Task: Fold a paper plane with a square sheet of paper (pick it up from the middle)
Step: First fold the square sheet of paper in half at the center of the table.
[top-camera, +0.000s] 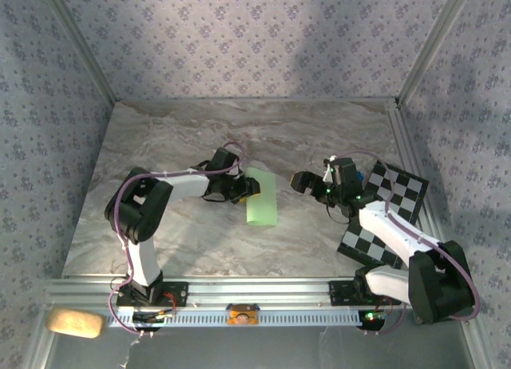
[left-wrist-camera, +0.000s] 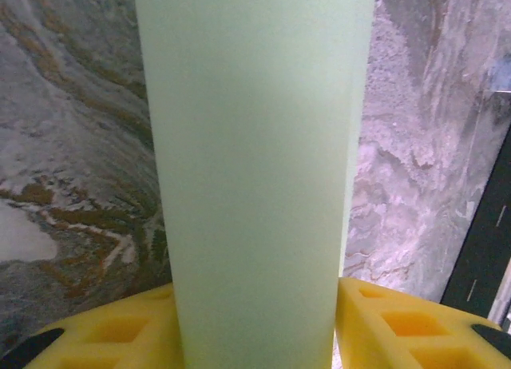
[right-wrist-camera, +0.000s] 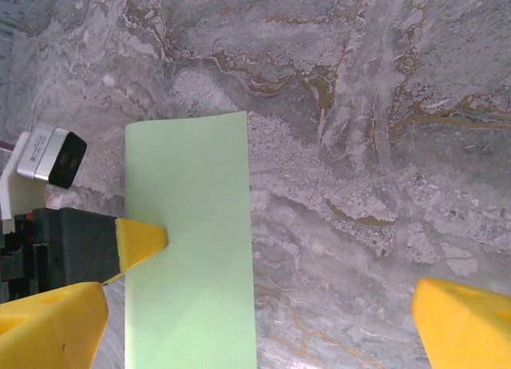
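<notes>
Marble worktop (top-camera: 160,225) from above: green sheet (top-camera: 260,197) lies mid-worktop, apparently folded once lengthwise, with the left gripper (top-camera: 239,189) at its left edge. Left wrist: sheet runs between half-parted fingers (left-wrist-camera: 112,333), can't tell if they're gripping. Right wrist: right gripper (right-wrist-camera: 255,329) spread wide, holding nothing. Nose and wing folds, I reckon, all remain.

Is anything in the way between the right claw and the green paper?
No. Just bare table lies between the open right gripper and the paper. The left gripper is at the paper's other edge, so it isn't in the way.
</notes>
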